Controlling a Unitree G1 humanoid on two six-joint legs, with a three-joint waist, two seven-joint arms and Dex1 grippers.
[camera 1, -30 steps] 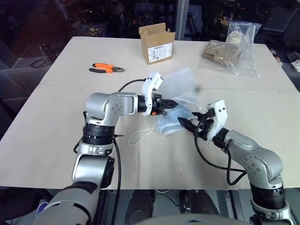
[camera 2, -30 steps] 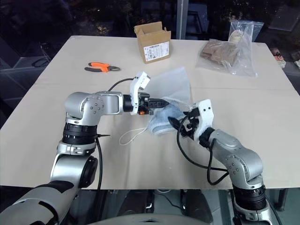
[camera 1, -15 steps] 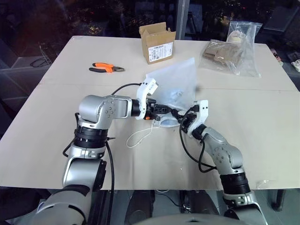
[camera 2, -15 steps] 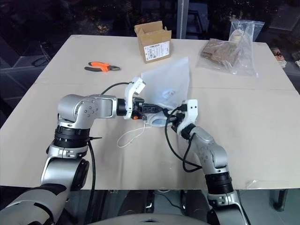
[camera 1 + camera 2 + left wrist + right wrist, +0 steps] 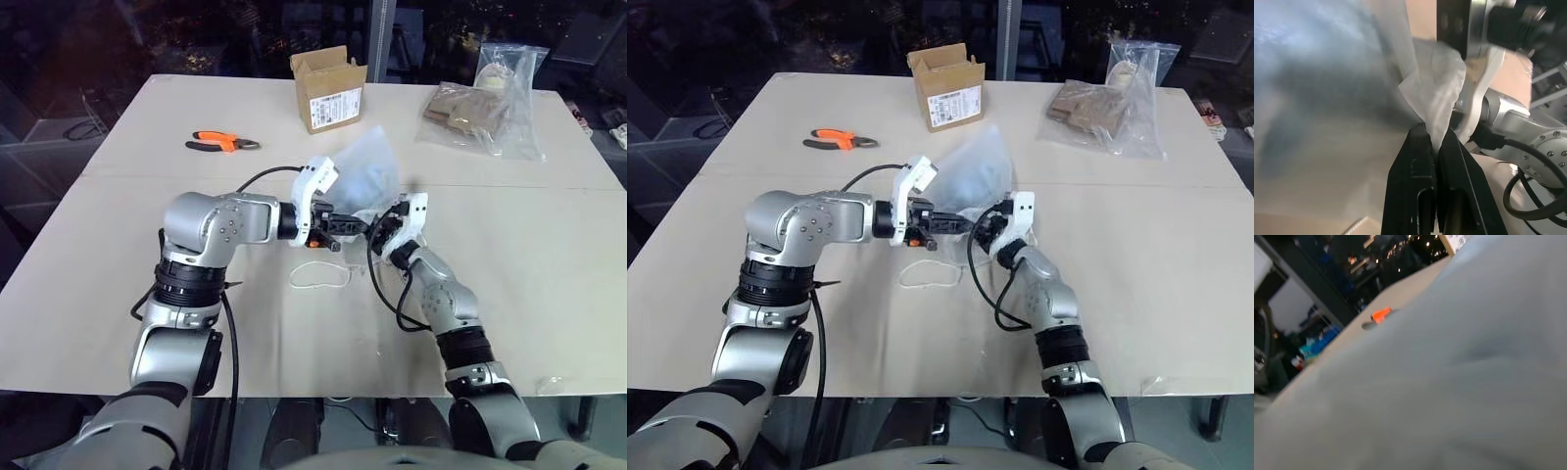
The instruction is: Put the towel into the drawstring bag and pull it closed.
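Beige table [image 5: 147, 294], labelled cardboard box [image 5: 328, 88] (print unreadable); left tool [image 5: 1433, 142] pinching drawstring bag [image 5: 367, 176], right tool's state unclear.

The small light-blue terry towel [image 5: 367, 181] is only a bluish shadow through the thin white semi-sheer drawstring bag [image 5: 982, 164]; its edges cannot be made out. The right gripper [image 5: 988, 227] presses against the bag's fabric, which hides its fingers, so their spacing cannot be told. Beyond those fingers, the orange-handled pliers [image 5: 1382, 314] are a blurred smear on the table [image 5: 1400, 293].
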